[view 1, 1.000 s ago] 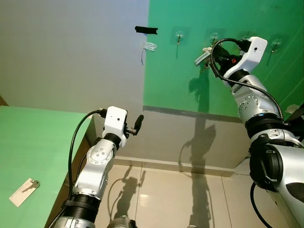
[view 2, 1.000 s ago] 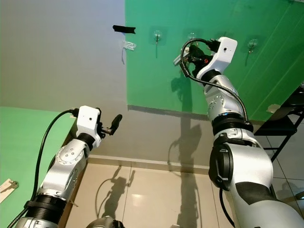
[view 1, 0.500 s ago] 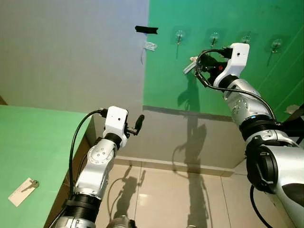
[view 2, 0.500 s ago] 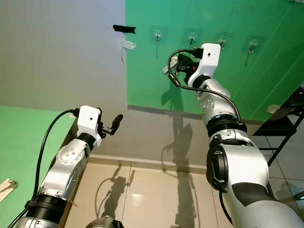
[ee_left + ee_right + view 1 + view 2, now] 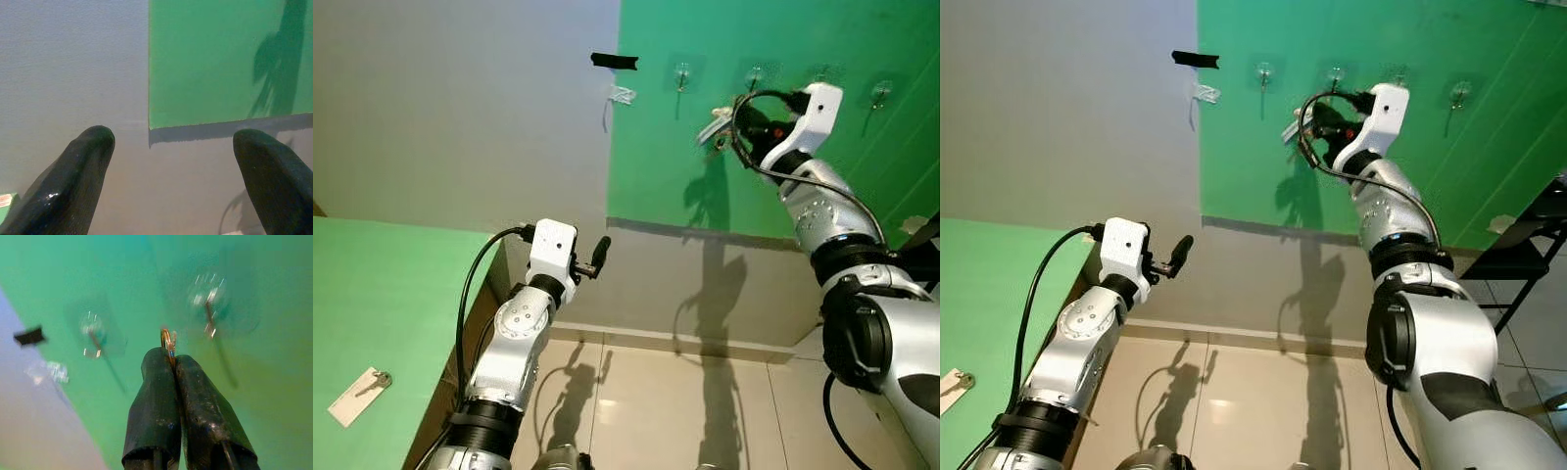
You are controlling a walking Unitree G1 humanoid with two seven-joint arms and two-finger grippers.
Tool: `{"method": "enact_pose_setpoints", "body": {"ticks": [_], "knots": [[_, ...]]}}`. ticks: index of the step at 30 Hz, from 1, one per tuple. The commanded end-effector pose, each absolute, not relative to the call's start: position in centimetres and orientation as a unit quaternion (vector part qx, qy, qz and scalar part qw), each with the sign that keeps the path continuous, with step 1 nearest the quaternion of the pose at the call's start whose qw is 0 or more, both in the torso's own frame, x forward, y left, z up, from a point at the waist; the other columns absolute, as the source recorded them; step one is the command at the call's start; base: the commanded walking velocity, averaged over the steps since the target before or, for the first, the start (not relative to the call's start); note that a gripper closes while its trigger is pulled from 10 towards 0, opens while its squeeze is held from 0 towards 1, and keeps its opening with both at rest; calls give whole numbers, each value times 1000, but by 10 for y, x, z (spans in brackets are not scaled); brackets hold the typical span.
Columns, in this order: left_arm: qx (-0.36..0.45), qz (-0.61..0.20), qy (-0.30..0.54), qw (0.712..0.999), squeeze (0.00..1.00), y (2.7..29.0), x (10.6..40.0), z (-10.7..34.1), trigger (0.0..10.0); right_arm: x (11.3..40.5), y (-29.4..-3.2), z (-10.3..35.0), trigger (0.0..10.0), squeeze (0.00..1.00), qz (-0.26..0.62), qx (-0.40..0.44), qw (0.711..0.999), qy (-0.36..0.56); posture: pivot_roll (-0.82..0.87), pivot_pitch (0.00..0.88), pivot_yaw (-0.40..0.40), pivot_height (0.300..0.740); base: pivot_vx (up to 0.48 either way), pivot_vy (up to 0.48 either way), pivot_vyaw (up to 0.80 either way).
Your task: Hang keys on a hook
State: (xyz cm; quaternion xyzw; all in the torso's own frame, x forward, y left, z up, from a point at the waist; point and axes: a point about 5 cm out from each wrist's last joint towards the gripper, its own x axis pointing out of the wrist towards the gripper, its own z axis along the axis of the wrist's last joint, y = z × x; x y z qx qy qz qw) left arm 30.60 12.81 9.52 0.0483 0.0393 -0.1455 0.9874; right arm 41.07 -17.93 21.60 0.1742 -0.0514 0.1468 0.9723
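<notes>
Reaching up to the green wall panel (image 5: pixel 773 176), the right gripper (image 5: pixel 172 363) is pinching a gold key ring (image 5: pixel 168 340) between its two closed black fingers (image 5: pixel 154 401), the ring poking out just past the tips. From the head cameras the keys (image 5: pixel 716 127) are hanging as a pale tag at the gripper's end, just below the row of clear suction hooks and not on any of them yet. In the right wrist view, which is blurring, the ring is sitting between two of those hooks: one hook (image 5: pixel 209 308) is lying up and to one side of it, the other hook (image 5: pixel 93 335) farther off on the other side, near a strip of black tape (image 5: pixel 30 336). The left gripper (image 5: pixel 171 176) is hovering low in front of the grey wall (image 5: pixel 460 98), its fingers spread wide and holding nothing. On the green table (image 5: pixel 372 294) at the robot's left, a second key with a white tag (image 5: pixel 357 394) is lying flat.
</notes>
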Motion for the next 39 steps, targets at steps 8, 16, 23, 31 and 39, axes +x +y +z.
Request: {"method": "enact_pose_setpoints", "body": {"ticks": [8, 16, 23, 31, 39], "knots": [[60, -153, 39, 986, 0, 134, 298, 95, 10000, 381, -203, 206, 0, 0, 126, 35, 985, -112, -10, 1, -42, 740, 0, 0, 0], [57, -138, 74, 986, 0, 148, 289, 83, 10000, 287, -216, 125, 0, 0, 50, -35, 997, -54, -67, 0, -23, 740, 0, 0, 0], [33, -176, 99, 979, 0, 143, 262, 66, 10000, 184, -230, 47, 0, 0, -47, -18, 996, 73, -89, 0, -2, 740, 0, 0, 0], [17, -181, 107, 978, 0, 142, 266, 60, 10000, 187, -214, 34, 0, 0, -65, 19, 994, 82, -114, 0, 49, 740, 0, 0, 0], [5, -171, 90, 981, 0, 138, 277, 67, 10000, 207, -213, 40, 0, 0, -48, 11, 997, 62, -118, 0, 53, 740, 0, -74, 0]]}}
